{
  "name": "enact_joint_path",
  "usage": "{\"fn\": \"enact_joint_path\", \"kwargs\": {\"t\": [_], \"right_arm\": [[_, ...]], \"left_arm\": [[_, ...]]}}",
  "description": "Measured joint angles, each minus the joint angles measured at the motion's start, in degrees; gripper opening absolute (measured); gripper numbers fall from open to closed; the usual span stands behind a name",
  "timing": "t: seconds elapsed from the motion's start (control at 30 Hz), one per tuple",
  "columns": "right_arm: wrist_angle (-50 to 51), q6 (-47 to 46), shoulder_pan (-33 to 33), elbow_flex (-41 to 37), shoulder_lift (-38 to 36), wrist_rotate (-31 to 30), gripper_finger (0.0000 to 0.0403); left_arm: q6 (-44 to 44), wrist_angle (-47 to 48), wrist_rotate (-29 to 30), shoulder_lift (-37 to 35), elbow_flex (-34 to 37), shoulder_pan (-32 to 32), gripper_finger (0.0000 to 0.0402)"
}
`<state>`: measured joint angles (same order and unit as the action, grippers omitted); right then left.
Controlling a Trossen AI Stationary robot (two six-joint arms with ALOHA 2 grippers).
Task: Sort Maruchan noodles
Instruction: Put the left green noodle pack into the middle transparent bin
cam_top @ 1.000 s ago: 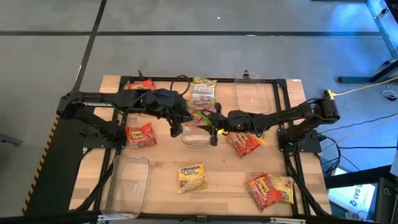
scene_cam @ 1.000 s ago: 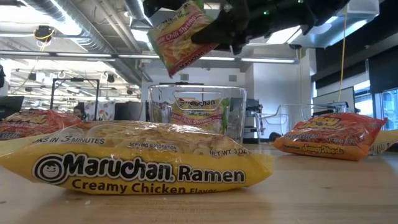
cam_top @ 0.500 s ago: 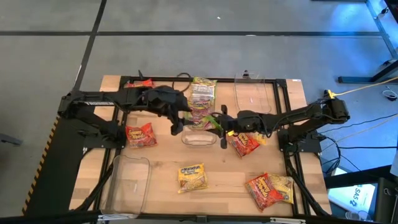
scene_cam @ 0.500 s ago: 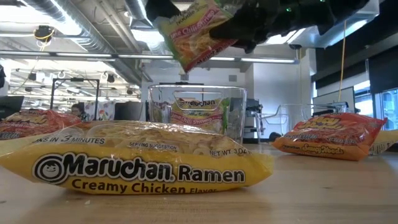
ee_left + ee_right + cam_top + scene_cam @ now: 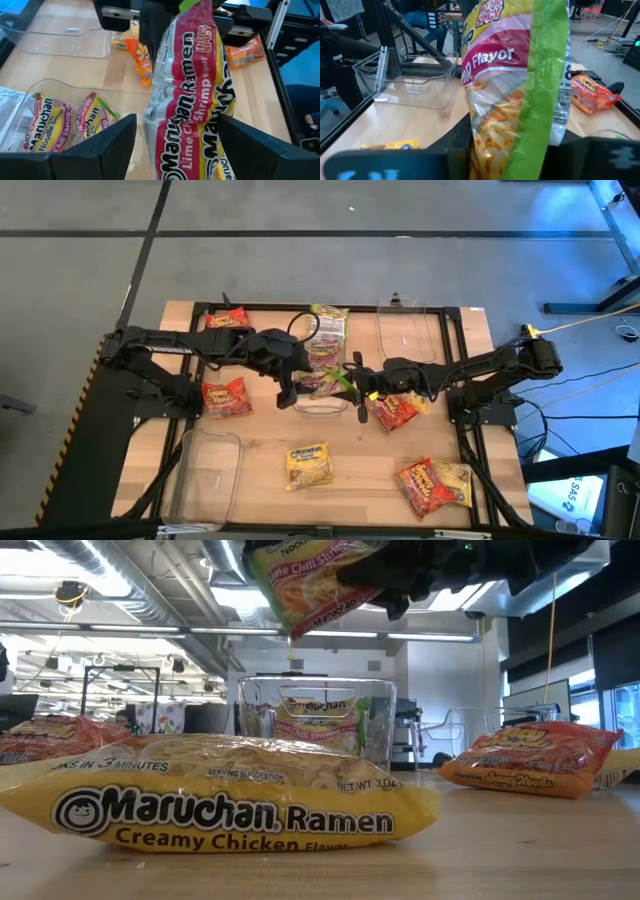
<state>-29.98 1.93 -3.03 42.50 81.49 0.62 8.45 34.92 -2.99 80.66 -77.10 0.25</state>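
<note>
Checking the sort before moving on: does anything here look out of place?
One green packet lies askew over the middle bin's far rim, half outside. Another hangs from the right hand above that bin.

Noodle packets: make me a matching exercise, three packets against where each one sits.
Things:
1. Lime chili shrimp packet
2. Creamy chicken packet
3. Packets in the middle clear bin

Places:
A. Flat on the table, near edge
B. Held in the air by the right gripper, above the bin
C. Standing inside clear plastic walls

Pairs: 1-B, 2-A, 3-C
</note>
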Motion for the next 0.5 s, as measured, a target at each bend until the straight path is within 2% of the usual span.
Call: {"fn": "enact_joint_path", "kwargs": {"t": [0.17, 0.37, 0.5], "right_arm": [[-0.98, -0.19, 0.06, 0.04, -0.02, -0.96, 0.0101], [-3.27, -0.92, 0.07, 0.04, -0.02, -1.22, 0.0101], [-3.53, -1.52, 0.07, 0.02, 0.00, -1.39, 0.0101]], "left_arm": [[-0.07, 0.33, -4.52, -0.37, 0.04, -0.02, 0.0273], [-0.11, 0.01, -3.52, 0.27, 0.04, -0.04, 0.0273], [-0.07, 0.03, -0.46, 0.29, 0.07, -0.07, 0.0257]]}}
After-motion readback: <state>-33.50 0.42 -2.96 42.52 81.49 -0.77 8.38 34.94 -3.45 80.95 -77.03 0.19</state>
